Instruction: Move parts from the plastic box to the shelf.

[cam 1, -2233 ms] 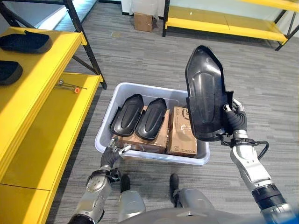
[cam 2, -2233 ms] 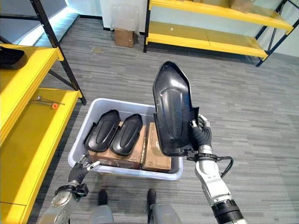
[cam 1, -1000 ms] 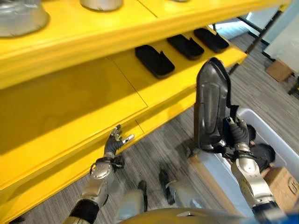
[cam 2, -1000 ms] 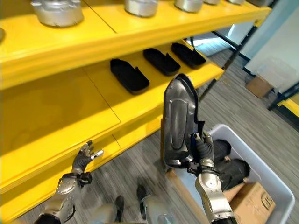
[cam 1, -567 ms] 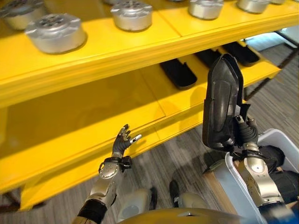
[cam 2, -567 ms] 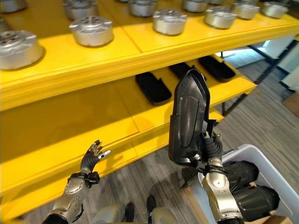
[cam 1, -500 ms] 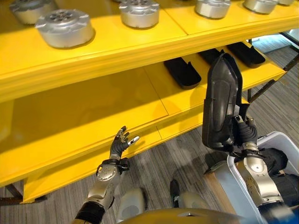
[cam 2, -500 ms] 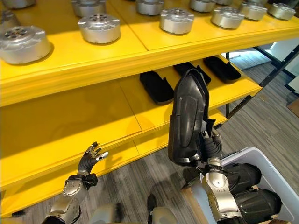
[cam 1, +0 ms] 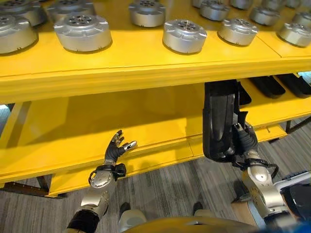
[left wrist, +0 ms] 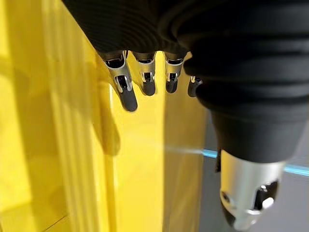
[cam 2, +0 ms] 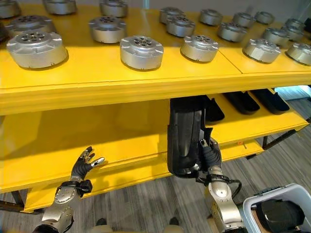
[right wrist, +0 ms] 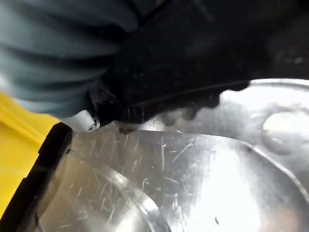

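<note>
Black moulded part (cam 2: 183, 136), long and shell-shaped, is held roughly level in our right hand (cam 2: 209, 154), its far end hidden behind the front lip of the upper tier of the yellow shelf (cam 2: 146, 87). Our fingers are curled round the part's near edge, clamping it from the side nearest the arm; in the right wrist view the scratched, glossy surface of the part (right wrist: 193, 179) lies close against the hand's dark cover. The part reaches in over the shelf's middle tier (cam 1: 97, 121), its near end above the grey floor (cam 1: 170, 189), and does not yet rest on any board.

On that middle tier, to our right of the held piece, more black parts (cam 2: 243, 102) of the same kind lie flat in a row. The top tier carries rows of round silver metal discs (cam 2: 141, 52), each with a raised hub, spaced apart across the yellow board.

Our left hand (cam 2: 83, 164) is raised well apart from the part, palm toward the shelf, fingers spread and relaxed, holding nothing; the left wrist view shows its dark-tipped fingers (left wrist: 126, 92) straight and just short of the yellow surface.

At the lower right corner, the white plastic box (cam 2: 250, 208) sits on the floor with another black part (cam 2: 274, 213) inside.
</note>
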You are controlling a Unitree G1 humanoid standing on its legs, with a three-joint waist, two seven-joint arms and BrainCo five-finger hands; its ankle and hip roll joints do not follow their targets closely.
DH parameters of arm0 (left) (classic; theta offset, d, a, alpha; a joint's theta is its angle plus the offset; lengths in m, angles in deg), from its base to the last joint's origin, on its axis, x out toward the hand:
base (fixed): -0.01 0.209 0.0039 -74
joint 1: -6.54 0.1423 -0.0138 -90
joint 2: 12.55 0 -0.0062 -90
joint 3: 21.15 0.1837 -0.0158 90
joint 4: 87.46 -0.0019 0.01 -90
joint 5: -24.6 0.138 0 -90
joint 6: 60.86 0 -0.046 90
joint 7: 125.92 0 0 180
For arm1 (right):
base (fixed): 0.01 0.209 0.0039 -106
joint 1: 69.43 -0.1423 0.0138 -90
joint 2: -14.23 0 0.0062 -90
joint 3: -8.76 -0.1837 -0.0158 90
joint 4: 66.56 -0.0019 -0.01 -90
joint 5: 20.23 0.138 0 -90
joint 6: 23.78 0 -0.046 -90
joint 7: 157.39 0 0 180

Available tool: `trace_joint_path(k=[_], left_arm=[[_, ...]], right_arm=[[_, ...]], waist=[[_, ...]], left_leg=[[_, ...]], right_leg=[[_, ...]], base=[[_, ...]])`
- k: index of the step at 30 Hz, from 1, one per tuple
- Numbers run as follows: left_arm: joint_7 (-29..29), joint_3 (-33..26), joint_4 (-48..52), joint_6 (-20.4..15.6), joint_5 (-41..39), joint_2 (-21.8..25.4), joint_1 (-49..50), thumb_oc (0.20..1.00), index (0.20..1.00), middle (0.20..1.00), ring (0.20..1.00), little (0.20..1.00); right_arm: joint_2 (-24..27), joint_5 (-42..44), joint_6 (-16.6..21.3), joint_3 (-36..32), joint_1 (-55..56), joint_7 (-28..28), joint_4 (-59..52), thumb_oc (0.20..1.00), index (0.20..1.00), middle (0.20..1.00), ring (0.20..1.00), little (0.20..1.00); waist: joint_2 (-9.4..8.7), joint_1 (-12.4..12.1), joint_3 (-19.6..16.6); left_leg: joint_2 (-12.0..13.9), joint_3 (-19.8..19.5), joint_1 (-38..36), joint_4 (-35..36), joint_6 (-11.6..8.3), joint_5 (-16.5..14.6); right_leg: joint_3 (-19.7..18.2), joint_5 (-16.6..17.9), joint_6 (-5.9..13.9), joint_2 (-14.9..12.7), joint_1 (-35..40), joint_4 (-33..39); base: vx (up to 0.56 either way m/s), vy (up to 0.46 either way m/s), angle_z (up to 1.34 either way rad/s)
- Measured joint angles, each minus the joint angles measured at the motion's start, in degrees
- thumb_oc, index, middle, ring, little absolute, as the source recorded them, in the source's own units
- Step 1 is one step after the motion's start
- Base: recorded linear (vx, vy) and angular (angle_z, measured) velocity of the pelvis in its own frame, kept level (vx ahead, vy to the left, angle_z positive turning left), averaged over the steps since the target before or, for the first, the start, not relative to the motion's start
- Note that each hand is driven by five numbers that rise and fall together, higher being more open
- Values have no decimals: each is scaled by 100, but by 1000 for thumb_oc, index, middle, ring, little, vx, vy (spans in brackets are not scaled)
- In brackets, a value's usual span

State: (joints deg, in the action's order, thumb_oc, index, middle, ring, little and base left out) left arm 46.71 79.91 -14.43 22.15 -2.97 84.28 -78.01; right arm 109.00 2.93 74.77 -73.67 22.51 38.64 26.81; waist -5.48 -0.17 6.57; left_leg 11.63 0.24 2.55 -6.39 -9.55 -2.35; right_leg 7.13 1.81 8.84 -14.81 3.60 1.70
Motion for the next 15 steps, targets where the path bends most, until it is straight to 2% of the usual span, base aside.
trace_joint_path(k=[2,5,13,15], left_arm=[[-2,12,4,15,-1,-104,13,1000,1000,1000,1000,1000],[-2,25,8,30,-2,-203,37,1000,1000,1000,1000,1000],[-6,27,80,56,-7,-150,-1,1000,1000,1000,1000,1000],[-7,71,110,83,-17,-79,8,1000,1000,1000,1000,1000]], right_arm=[[69,96,-37,87,-206,2,123,200,200,200,200,200],[70,156,-102,347,-481,9,311,200,200,200,200,200],[-59,367,-266,1016,-1604,38,1140,200,200,200,200,200],[-74,432,-282,1127,-2002,71,1477,200,200,200,200,200]], waist=[[70,16,-44],[95,-126,-88],[-109,-414,-108],[-70,-529,-65]], left_leg=[[0,-98,70,-12,-5,44],[0,-207,273,-88,-15,66],[-56,-443,711,-309,-15,121],[-82,-539,860,-386,-12,136]], right_leg=[[101,37,62,14,-7,38],[198,82,111,26,-28,104],[369,199,94,28,-201,164],[456,210,81,28,-245,158]], base=[[14,72,24],[1,34,16],[-29,-1,14],[-85,-26,14]])
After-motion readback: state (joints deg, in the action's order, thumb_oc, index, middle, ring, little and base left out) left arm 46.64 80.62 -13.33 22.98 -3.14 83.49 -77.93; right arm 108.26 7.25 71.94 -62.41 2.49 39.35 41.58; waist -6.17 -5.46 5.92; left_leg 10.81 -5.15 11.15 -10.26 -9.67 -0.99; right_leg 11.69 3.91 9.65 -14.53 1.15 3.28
